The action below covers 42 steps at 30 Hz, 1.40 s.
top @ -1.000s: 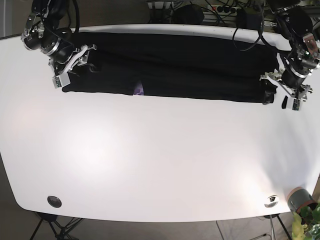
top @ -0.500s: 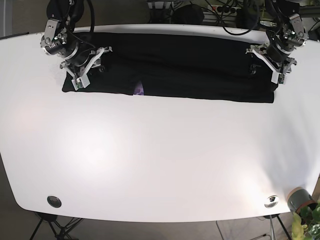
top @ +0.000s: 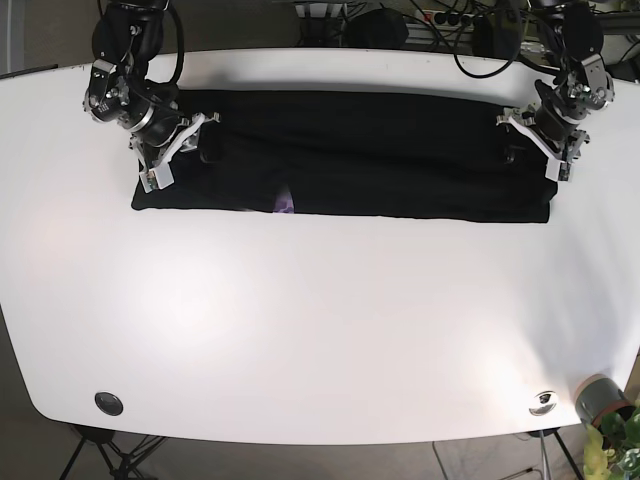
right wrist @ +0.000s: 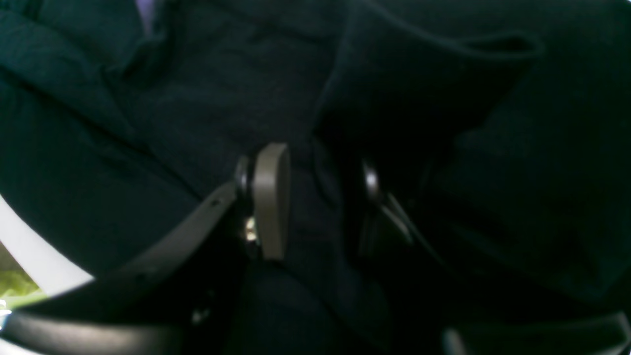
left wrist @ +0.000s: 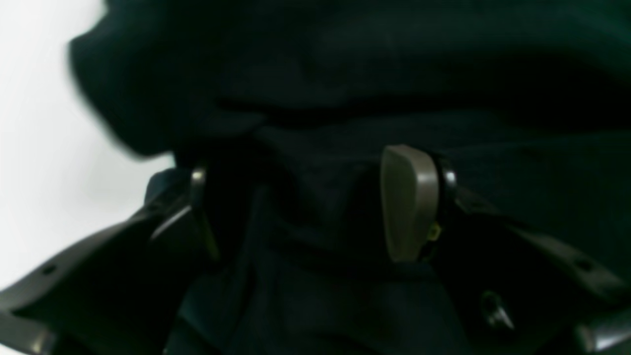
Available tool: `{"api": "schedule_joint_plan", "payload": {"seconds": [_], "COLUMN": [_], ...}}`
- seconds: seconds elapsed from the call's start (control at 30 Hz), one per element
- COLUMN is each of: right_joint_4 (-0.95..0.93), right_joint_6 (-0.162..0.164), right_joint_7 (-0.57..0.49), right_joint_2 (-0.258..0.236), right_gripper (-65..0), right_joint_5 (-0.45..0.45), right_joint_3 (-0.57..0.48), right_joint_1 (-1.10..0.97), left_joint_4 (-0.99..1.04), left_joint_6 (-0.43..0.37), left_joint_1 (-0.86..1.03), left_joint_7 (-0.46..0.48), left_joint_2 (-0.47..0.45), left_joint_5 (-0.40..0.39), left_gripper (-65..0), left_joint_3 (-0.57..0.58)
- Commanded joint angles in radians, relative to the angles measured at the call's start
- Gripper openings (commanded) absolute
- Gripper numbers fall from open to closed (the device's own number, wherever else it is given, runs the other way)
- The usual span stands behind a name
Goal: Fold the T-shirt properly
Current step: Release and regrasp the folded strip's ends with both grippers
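Note:
The black T-shirt (top: 350, 150) lies as a long folded band across the far part of the white table (top: 320, 320). A small purple patch (top: 285, 202) peeks out at its near edge. My left gripper (top: 535, 138) is on the band's right end. In the left wrist view, the left gripper (left wrist: 296, 207) has bunched cloth (left wrist: 320, 98) between its jaws. My right gripper (top: 172, 145) is on the band's left end. In the right wrist view, the right gripper (right wrist: 320, 197) is closed on a thick fold (right wrist: 419, 98).
A black round cap (top: 108, 403) and a silver fitting (top: 543, 402) sit near the table's front corners. A plant pot (top: 600, 398) stands past the front right corner. Cables and gear (top: 440, 25) lie behind the far edge.
Both grippers moved down onto the band's ends. In the last half second the whole band slid a little toward the near side with them.

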<state>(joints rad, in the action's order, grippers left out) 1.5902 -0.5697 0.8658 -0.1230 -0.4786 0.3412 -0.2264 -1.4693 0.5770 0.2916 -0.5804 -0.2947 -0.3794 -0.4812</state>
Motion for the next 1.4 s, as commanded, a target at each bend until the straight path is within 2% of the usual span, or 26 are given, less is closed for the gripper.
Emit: {"api": "schedule_joint_plan", "payload": {"seconds": [0.0, 0.3, 0.5, 0.6, 0.7, 0.83, 1.0, 1.17, 1.27, 1.37], "right_joint_4": [-0.061, -0.139, -0.124, -0.121, -0.121, -0.121, -0.124, -0.124, -0.126, -0.121], "right_joint_6": [0.026, 0.026, 0.026, 0.026, 0.026, 0.026, 0.026, 0.026, 0.026, 0.026], "right_joint_7": [0.053, 0.051, 0.053, 0.053, 0.053, 0.053, 0.053, 0.053, 0.053, 0.053], "right_joint_2": [-0.028, -0.063, -0.066, -0.063, -0.062, -0.062, -0.062, -0.060, -0.060, -0.060], "right_gripper": [-46.0, -46.0, -46.0, -46.0, -46.0, -46.1, -46.1, -46.1, -46.1, -46.1], "right_joint_5": [0.065, 0.064, 0.062, 0.062, 0.062, 0.062, 0.062, 0.060, 0.060, 0.060], "right_joint_3": [0.002, 0.002, 0.002, 0.002, 0.002, 0.002, 0.002, 0.002, 0.002, 0.002], "right_joint_1": [0.049, 0.173, 0.177, 0.175, 0.173, 0.172, 0.175, 0.175, 0.175, 0.177], "left_joint_4": [0.049, 0.080, -0.034, -0.113, -0.178, -0.196, -0.153, -0.081, -0.046, 0.008], "left_joint_6": [-0.001, -0.001, -0.001, 0.001, 0.001, -0.005, -0.002, -0.002, -0.001, -0.001], "left_joint_1": [-0.036, -0.110, -0.102, -0.073, -0.064, -0.081, -0.179, -0.242, -0.268, -0.305], "left_joint_7": [-0.023, -0.025, -0.025, -0.026, -0.028, -0.094, -0.149, -0.155, -0.155, -0.155], "left_joint_2": [-0.011, -0.013, -0.013, -0.008, -0.007, -0.013, -0.011, -0.007, -0.007, -0.011], "left_joint_5": [0.009, 0.009, 0.000, -0.003, -0.042, -0.094, -0.049, 0.001, 0.009, 0.007], "left_gripper": [-24.9, -24.9, -24.9, -24.4, -24.3, -24.2, -24.0, -24.0, -24.0, -24.0], "left_joint_3": [0.003, 0.003, -0.004, -0.044, -0.080, -0.095, -0.119, -0.119, -0.118, -0.067]}}
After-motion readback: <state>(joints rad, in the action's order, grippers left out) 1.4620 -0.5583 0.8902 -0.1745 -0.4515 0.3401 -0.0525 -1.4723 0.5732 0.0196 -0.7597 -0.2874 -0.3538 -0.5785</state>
